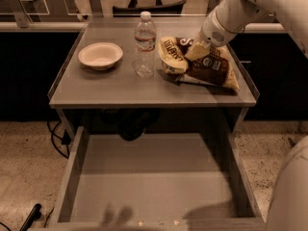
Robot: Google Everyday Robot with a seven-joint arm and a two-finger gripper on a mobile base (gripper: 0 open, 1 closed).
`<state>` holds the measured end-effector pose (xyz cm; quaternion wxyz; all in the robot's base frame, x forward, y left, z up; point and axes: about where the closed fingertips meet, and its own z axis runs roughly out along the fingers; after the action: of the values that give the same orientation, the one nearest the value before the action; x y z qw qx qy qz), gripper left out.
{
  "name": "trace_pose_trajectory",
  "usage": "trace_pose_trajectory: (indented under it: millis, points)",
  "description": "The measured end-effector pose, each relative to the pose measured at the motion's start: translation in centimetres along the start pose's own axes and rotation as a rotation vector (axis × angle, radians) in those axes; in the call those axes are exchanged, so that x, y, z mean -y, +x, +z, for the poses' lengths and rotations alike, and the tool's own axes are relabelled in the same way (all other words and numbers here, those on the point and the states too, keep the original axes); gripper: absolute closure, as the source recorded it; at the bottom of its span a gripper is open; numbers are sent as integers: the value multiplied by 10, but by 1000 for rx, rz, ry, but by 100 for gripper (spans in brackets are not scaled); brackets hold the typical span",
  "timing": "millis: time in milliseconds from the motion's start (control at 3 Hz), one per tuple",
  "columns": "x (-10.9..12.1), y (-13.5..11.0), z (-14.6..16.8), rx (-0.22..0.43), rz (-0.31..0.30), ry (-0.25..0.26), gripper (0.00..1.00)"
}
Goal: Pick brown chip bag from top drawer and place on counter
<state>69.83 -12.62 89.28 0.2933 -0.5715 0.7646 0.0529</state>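
The brown chip bag (208, 67) lies crumpled on the right part of the counter (110, 88), dark brown with pale yellow edges. My gripper (197, 49) comes down from the upper right on a white arm and is opening at the bag's upper middle fold. The bag's lower edge rests on the counter, close to the right rim. The top drawer (149, 186) stands pulled out below the counter, with nothing on its flat grey bottom.
A clear water bottle (145, 44) stands just left of the bag. A white bowl (100, 55) sits at the counter's left. The arm's white body (291, 191) fills the lower right corner. A dark-fronted ledge (29, 27) runs behind.
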Motion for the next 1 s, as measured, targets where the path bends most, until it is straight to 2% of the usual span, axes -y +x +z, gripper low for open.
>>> trace_pose_trajectory:
  millis: [1000]
  points:
    - [0, 0, 0, 0, 0, 0, 3]
